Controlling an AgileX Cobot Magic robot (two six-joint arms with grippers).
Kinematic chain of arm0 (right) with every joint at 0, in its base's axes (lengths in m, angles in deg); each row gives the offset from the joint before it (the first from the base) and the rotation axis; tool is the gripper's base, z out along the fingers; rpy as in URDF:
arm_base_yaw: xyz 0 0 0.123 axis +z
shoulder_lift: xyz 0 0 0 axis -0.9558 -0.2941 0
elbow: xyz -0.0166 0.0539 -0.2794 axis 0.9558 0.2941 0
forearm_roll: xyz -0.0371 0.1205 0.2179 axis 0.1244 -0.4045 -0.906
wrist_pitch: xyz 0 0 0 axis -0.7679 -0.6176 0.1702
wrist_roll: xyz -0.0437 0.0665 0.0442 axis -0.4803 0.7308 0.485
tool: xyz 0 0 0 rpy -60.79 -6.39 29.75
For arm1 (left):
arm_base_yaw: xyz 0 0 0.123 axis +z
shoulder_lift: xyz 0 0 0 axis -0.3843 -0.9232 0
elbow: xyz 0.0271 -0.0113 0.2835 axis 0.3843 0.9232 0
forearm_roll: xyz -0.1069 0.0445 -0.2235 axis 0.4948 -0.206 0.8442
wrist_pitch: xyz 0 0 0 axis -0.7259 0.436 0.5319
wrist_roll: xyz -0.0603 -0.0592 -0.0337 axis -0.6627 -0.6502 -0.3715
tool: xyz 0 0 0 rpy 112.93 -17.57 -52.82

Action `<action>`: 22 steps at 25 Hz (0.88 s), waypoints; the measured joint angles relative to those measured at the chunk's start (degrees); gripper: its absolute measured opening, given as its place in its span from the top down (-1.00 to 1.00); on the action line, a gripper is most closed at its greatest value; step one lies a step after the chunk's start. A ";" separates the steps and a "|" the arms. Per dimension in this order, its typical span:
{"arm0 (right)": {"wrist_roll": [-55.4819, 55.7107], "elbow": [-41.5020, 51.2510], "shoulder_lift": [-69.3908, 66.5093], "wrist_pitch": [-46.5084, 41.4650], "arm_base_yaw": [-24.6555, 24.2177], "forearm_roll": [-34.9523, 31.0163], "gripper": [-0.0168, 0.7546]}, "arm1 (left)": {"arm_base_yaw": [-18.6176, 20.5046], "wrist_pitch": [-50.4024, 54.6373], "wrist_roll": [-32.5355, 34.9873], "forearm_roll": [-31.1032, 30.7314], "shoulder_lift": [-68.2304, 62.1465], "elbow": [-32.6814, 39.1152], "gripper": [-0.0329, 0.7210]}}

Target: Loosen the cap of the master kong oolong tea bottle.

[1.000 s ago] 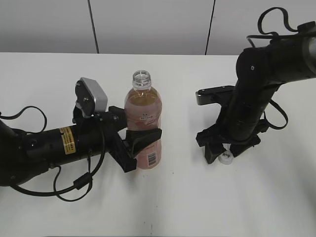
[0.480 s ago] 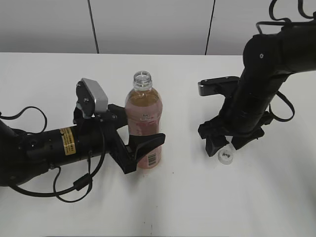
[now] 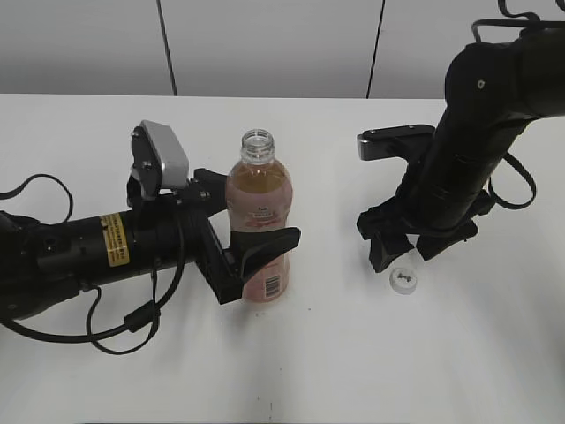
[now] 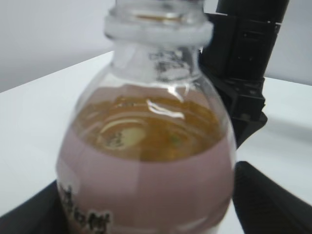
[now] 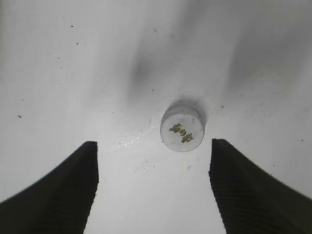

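Standing upright on the white table (image 3: 309,371), the Master Kong oolong tea bottle (image 3: 258,225) has its mouth open, with no cap on the threaded neck. The left gripper (image 3: 252,238) reaches in sideways above the tabletop with its jaws spread to either side of the bottle's middle; whether the fingers actually touch the label cannot be told from the exterior view. In the left wrist view the bottle (image 4: 146,161) fills the frame, amber tea visible below the clear neck, with dark finger tips at the lower corners. The cap (image 3: 404,281) lies on the table well to the right of the bottle, its top with the small dark mark facing up. The right gripper (image 3: 406,247) hangs just above it, jaws spread wide and holding nothing; in the right wrist view the cap (image 5: 182,129) sits on the table between the two dark fingers (image 5: 68,190), touching neither.
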 joint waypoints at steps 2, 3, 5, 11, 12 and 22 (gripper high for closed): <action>0.00 0.00 0.00 -0.63 0.00 -0.05 -0.43 | 0.00 0.55 -0.12 -0.30 0.00 0.05 -0.51; 0.00 0.00 0.00 -0.83 0.00 -0.05 -0.43 | 0.11 0.67 -0.17 -0.30 0.00 0.25 -0.51; 0.00 0.00 0.00 -1.33 0.00 -0.05 -0.43 | 0.77 0.67 -0.29 0.03 0.00 1.20 -0.51; -0.04 0.00 0.22 -2.74 0.00 -0.38 -0.43 | 5.30 0.15 -0.59 0.21 0.04 5.24 -0.51; -0.04 0.00 0.52 -2.87 0.00 -0.42 -0.43 | 5.99 0.05 -0.59 0.21 0.04 5.89 -0.51; 0.18 0.04 5.85 -3.89 0.00 -0.49 -0.43 | 9.26 0.00 -0.77 0.38 3.32 14.09 -0.51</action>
